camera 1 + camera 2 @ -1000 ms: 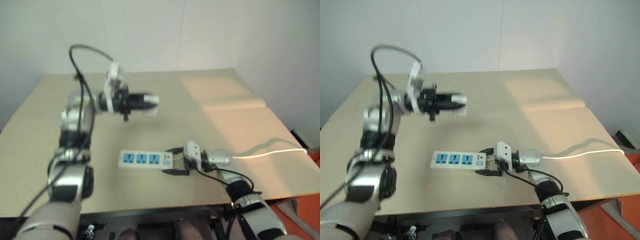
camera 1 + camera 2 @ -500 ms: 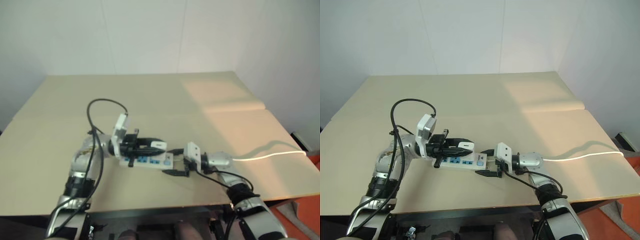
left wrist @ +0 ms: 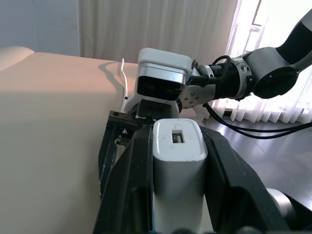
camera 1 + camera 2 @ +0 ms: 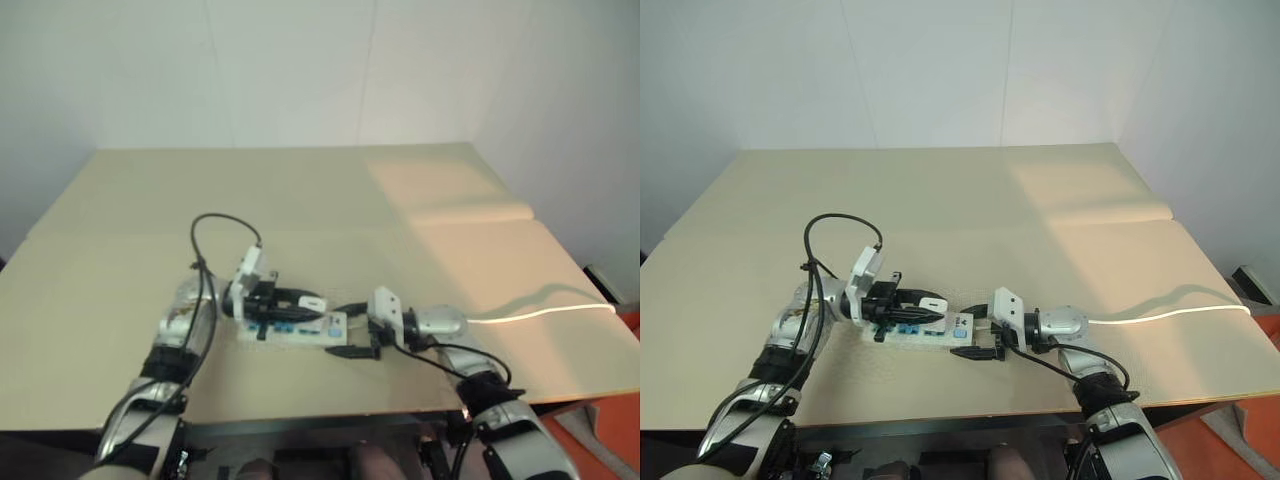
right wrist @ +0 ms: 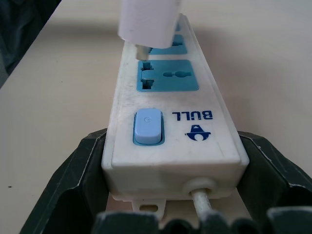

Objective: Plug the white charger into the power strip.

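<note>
The power strip (image 5: 170, 122) carries the word "BULL" with a small logo beside its pale blue switch (image 5: 147, 126). It lies near the front edge of the tan surface (image 4: 330, 190), which stretches bare behind it and to both sides. The right gripper (image 4: 978, 339) has its jaws spread around the strip's cable end. The left gripper (image 3: 178, 161) pinches the white charger (image 3: 178, 168) between its jaws, prongs apparently just above the nearest blue socket (image 5: 168, 81).
</note>
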